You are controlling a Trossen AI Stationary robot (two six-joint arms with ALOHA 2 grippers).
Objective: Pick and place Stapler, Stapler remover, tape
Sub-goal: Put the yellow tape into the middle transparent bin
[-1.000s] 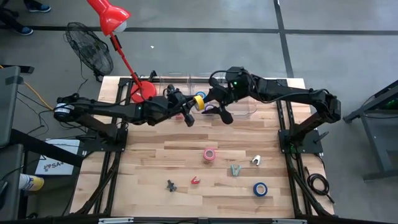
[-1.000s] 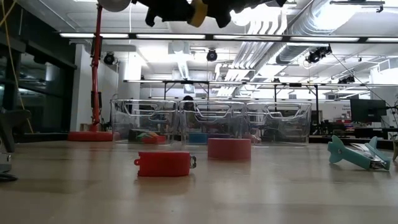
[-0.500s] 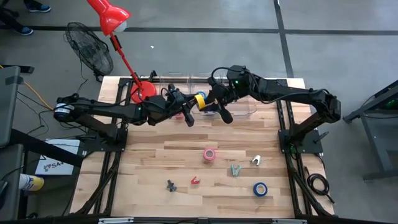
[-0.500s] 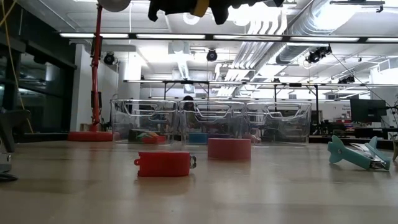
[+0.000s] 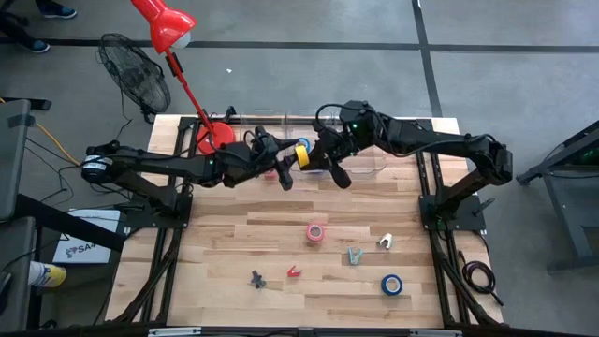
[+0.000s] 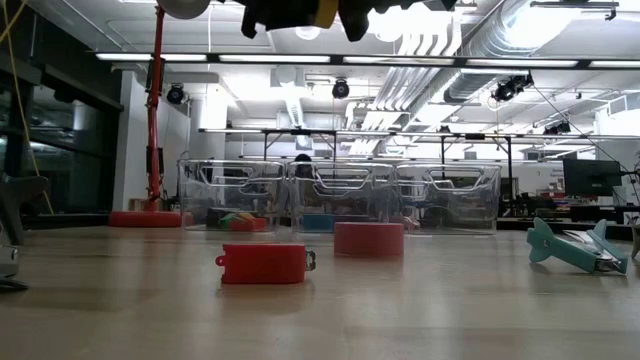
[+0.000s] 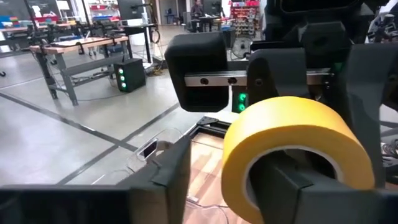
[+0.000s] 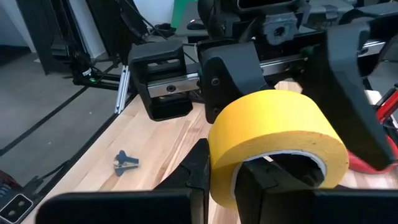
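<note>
High over the table's far part, a yellow tape roll (image 5: 301,153) (image 6: 322,12) hangs between my two grippers. My right gripper (image 8: 233,180) (image 5: 314,155) is shut on it from the right. My left gripper (image 7: 230,186) (image 5: 288,163) stands open on the roll's left side, with one finger in the roll's hole and the other off to the side of the roll. A pink tape roll (image 5: 316,232), a blue tape roll (image 5: 391,285) and a teal stapler (image 5: 354,255) lie flat on the table. My right gripper pinches the yellow roll's wall (image 8: 224,168), one finger inside the hole and one outside. The roll is lifted clear, its hole facing along the fingers. My left gripper has one finger (image 7: 298,186) in the roll's hole (image 7: 273,162); whether it touches the roll I cannot tell.
Clear bins (image 5: 271,119) (image 6: 340,195) line the far edge, beside a red lamp's base (image 5: 213,139). A small red tool (image 5: 294,271) (image 6: 262,263), a dark piece (image 5: 256,278) and a white piece (image 5: 385,241) lie toward the near edge.
My right gripper has closed on the yellow roll at my left gripper. The roll has stayed high above the table, rising slightly.
</note>
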